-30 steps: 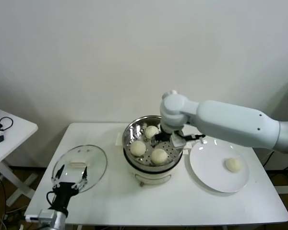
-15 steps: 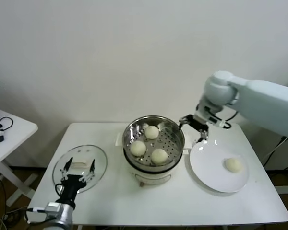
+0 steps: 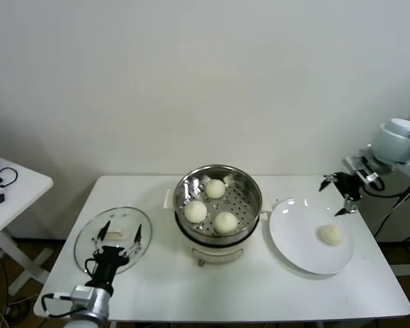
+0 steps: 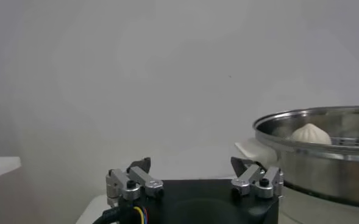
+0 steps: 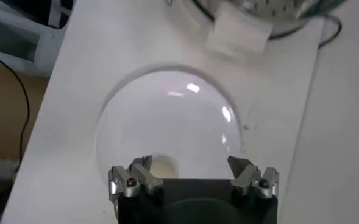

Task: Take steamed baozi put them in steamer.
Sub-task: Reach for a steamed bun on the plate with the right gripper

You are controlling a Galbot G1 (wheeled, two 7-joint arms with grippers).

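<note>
At the far left a small side table (image 3: pixel 14 184) carries a dark cable. On the main white table (image 3: pixel 191 287), the left gripper (image 3: pixel 116 236) is held up at the front left corner with its fingers spread open and empty, over the near edge of a round glass lid (image 3: pixel 89 232) that lies flat on the tabletop. In the left wrist view the same gripper (image 4: pixel 194 176) shows open fingers, and beyond it the steel rim of the steamer (image 4: pixel 325 152) with one bun (image 4: pixel 311 133) peeking over the edge.

In the middle of the table stands the steamer (image 3: pixel 248 188), a shiny perforated basket on a cream pot base. Three buns lie inside it, apart from one another: one at the back (image 3: pixel 215 188), one at the left (image 3: pixel 196 212) and one at the front (image 3: pixel 226 223).

Just to the right of the steamer is a flat white plate (image 3: pixel 290 232), holding a single bun (image 3: pixel 331 234) toward its right side.

The right gripper (image 3: pixel 343 188) hangs above the plate's far right edge, fingers open and holding nothing. The right wrist view looks down past those open fingers (image 5: pixel 194 176) onto the plate (image 5: pixel 167 122), where the bun (image 5: pixel 161 165) shows between them
</note>
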